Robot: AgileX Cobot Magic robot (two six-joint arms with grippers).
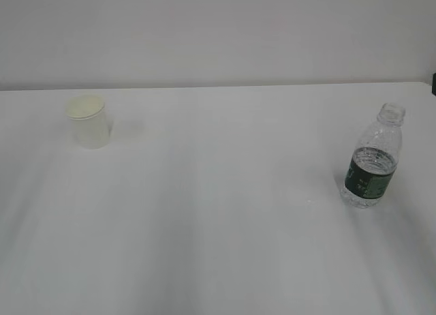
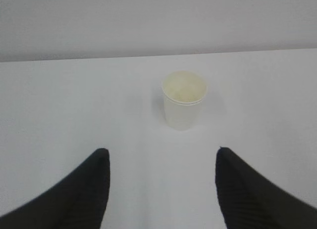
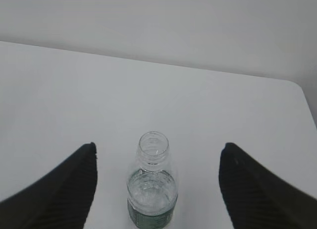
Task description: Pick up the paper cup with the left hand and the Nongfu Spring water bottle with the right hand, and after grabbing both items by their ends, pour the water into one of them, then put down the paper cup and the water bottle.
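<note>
- The table (image 1: 218,213) is the biggest thing here: a plain white top that fills most of the exterior view and runs back to a pale wall (image 1: 218,28). In the right wrist view its far right corner is rounded.
- The left gripper (image 2: 161,157) shows only in the left wrist view, as two black ribbed fingers (image 2: 84,189) rising from the bottom edge. They stand wide apart with bare table between them, and they hold nothing.
- The right gripper (image 3: 157,152) shows clearly only in the right wrist view, again as two black fingers (image 3: 257,189) spread wide. The bottle's neck stands in the gap between them, clear of both, so nothing is gripped.
- The bottle (image 1: 371,161) stands upright on the right side of the table, well apart from the cup. It is clear ribbed plastic with a dark green label round the middle and an open mouth with no cap. From the right wrist view it sits just ahead of the fingers, roughly centred between them.
- The water (image 3: 151,192) inside the bottle comes up to about the top of the label.
- The cup (image 1: 88,121) stands upright at the far left of the table, white with a pale cream inside. In the left wrist view it is ahead of the fingers, slightly right of centre and not touched.
</note>
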